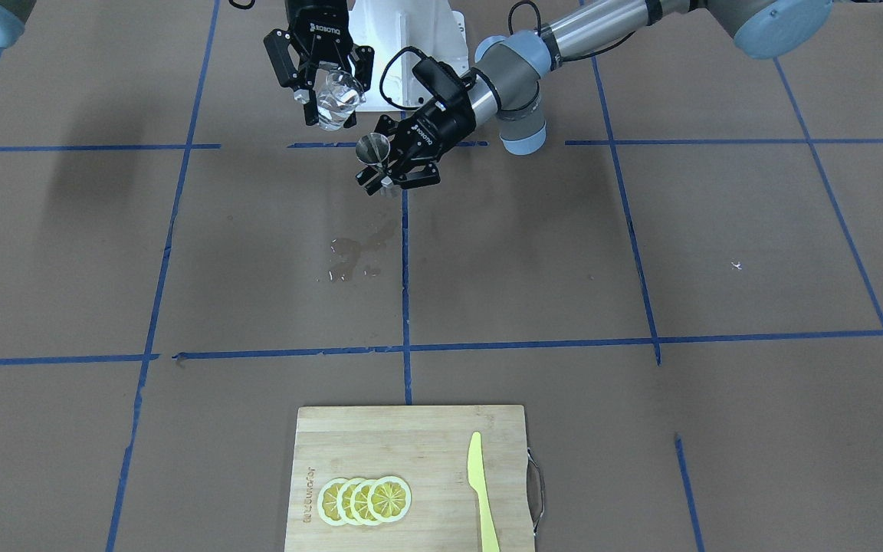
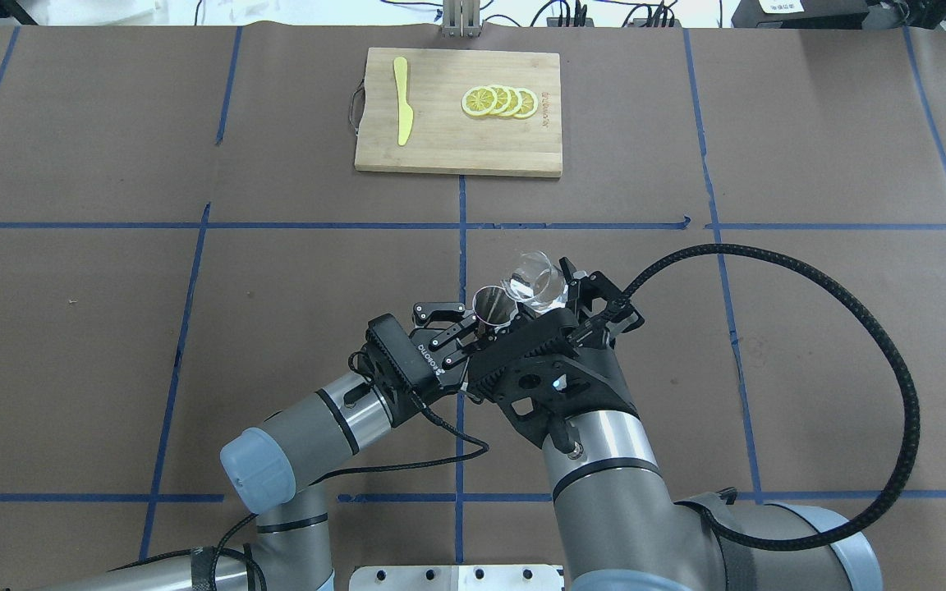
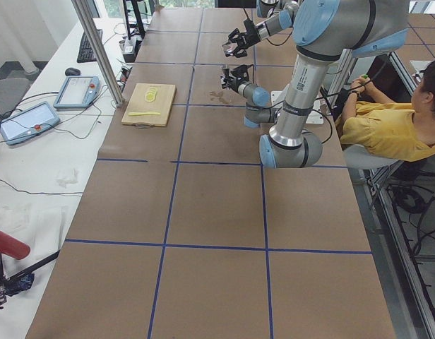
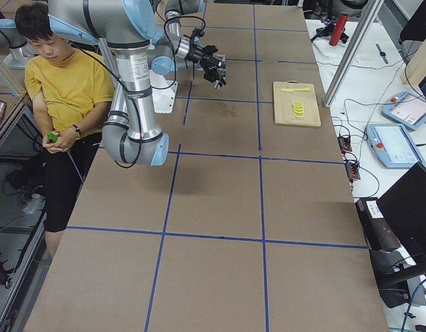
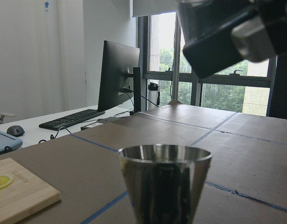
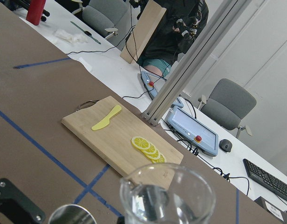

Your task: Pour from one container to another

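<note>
My right gripper [image 1: 330,103] is shut on the clear glass cup [image 1: 336,93], which is tilted in the air and holds water. The cup's lip [image 2: 532,281] leans over the silver jigger [image 2: 493,305]. The left gripper [image 1: 382,170] is shut on the jigger [image 1: 373,150] and holds it upright just below and beside the cup. In the left wrist view the jigger's open mouth [image 5: 164,154] sits under the dark body of the right gripper. In the right wrist view the glass cup [image 6: 167,196] fills the foreground, with the jigger's rim [image 6: 71,215] at lower left.
A wet patch [image 1: 353,257] marks the brown paper below the grippers. A wooden cutting board [image 1: 380,429] at the table's far side carries lemon slices [image 1: 365,500] and a yellow knife [image 1: 481,491]. A person in a yellow shirt [image 4: 64,83] sits behind the robot.
</note>
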